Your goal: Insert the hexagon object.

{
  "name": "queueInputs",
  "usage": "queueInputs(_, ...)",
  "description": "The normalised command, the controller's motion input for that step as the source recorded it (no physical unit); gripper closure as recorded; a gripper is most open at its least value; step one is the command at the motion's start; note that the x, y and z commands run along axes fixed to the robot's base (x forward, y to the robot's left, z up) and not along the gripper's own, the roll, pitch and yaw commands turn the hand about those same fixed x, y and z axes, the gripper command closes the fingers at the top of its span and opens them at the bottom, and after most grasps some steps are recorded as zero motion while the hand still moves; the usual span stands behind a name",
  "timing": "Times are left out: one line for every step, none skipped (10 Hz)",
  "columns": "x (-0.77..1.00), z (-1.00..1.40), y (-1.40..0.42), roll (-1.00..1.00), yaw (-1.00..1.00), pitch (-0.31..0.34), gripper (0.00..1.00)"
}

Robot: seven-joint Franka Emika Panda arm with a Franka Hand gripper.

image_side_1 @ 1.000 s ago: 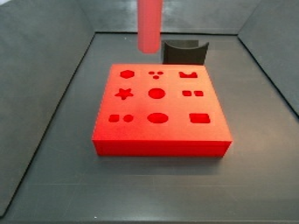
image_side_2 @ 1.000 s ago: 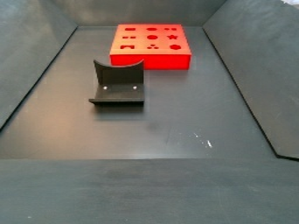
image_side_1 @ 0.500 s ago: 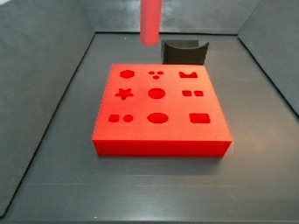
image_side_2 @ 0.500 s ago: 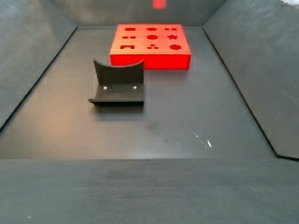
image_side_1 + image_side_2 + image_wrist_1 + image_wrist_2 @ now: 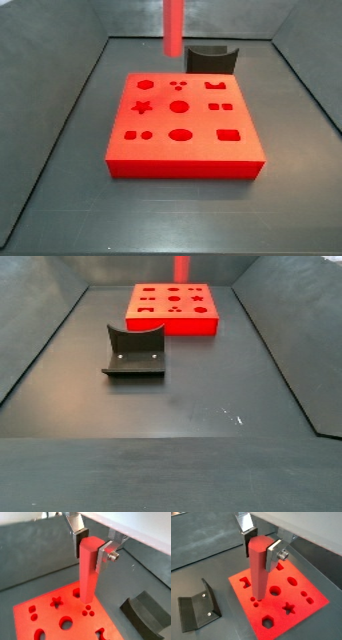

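The hexagon object (image 5: 88,572) is a long red peg, held upright by its upper end. My gripper (image 5: 92,548) is shut on it; it also shows in the other wrist view (image 5: 261,548). The peg (image 5: 258,567) hangs above the red block (image 5: 298,615), its lower end over the area near the three small round holes. In both side views only the peg shows, coming down from the top edge (image 5: 174,25) (image 5: 182,266); the gripper is out of frame there. The red block (image 5: 201,150) with shaped holes lies flat on the floor.
The fixture (image 5: 211,58), a dark bracket on a base plate, stands on the floor beside the block, apart from it (image 5: 134,353). It also shows in both wrist views (image 5: 143,612) (image 5: 198,607). Grey walls enclose the dark floor.
The peg has shifted slightly away in a side view, and now shows at the top edge of a side view where it was out of sight earlier.
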Motion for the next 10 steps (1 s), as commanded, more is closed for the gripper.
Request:
queueInputs(-0.19,-0.32,0.24,-0.01,0.27,-0.230,1.00)
queueInputs(-0.29,-0.22,0.39,0.00,0.00,-0.071,1.00)
queueInputs(-0.33,-0.19,0.45,0.00,0.00,0.000,1.00)
queueInputs(-0.49,-0.39,0.13,-0.02,0.29,-0.050,1.00)
queueInputs(-0.33,-0.30,-0.15,-0.08,0.65,-0.154,1.00)
queueInputs(-0.15,-0.23,-0.33,-0.10,0.52,-0.224,1.00)
queueInputs(-0.15,-0.15,-0.27,0.00,0.36,-0.160,1.00)
queueInputs(-0.16,-0.11,-0.19,0.02,0.28,-0.091,1.00)
queueInputs(-0.03,-0.12,-0.05,0.04,0.03,-0.039,1.00)
queueInputs(-0.11,-0.17,0.00,0.06,0.02,-0.020,1.00)
